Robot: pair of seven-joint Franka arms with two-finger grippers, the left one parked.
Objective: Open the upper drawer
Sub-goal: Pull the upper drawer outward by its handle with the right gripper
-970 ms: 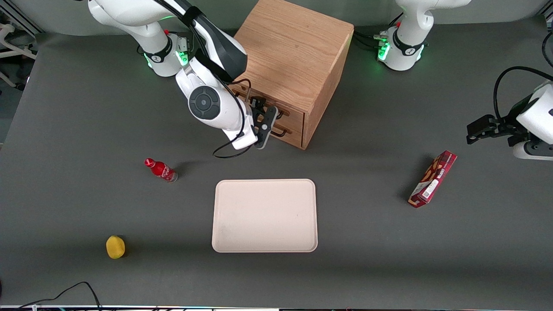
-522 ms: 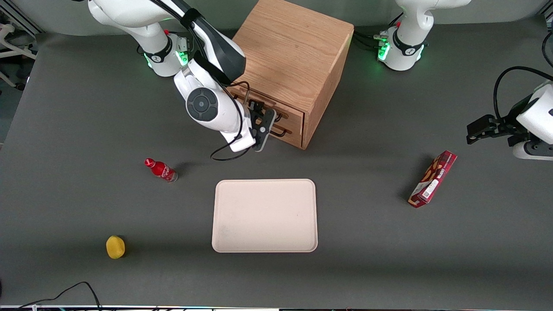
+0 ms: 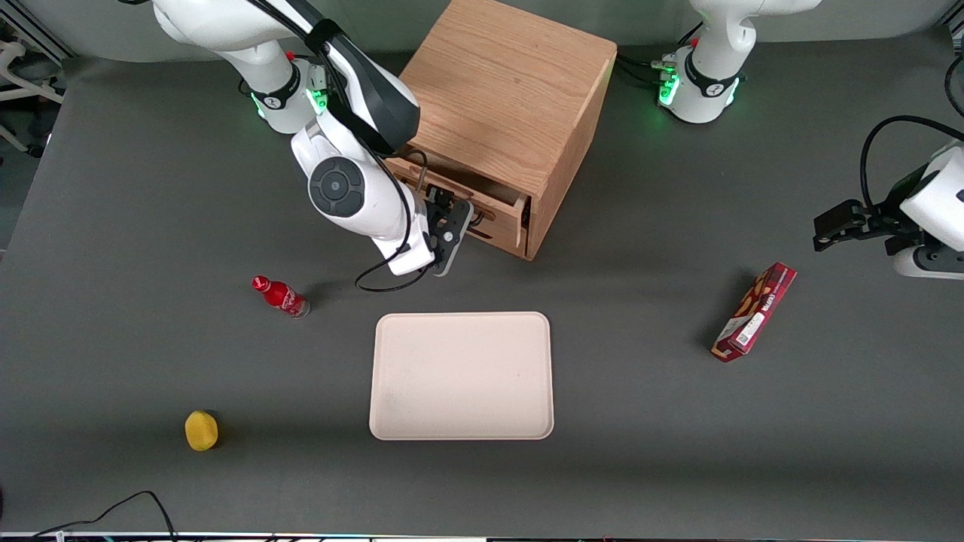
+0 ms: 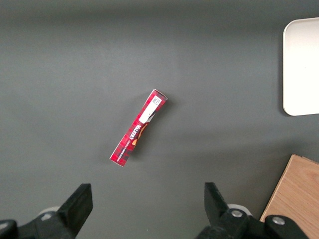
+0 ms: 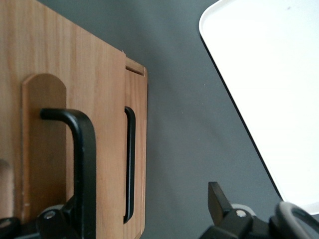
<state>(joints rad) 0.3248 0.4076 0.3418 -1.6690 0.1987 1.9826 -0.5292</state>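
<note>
Upper drawer (image 3: 482, 197) pulled partway out of cabinet (image 3: 512, 98), front standing proud of bottom drawer (image 5: 135, 164). Gripper (image 3: 446, 218) at upper drawer's black handle (image 5: 82, 164), fingers apparently hooked round bar, grip hard to confirm. Tray (image 3: 461, 375) at 6 o'clock from cabinet.

Arm hides the upper drawer (image 3: 482, 197) front's working-arm end

Light-oak upper drawer (image 3: 482, 197), black hand (image 3: 449, 217), cream tray (image 3: 461, 375), red bottle (image 3: 280, 296).
</note>
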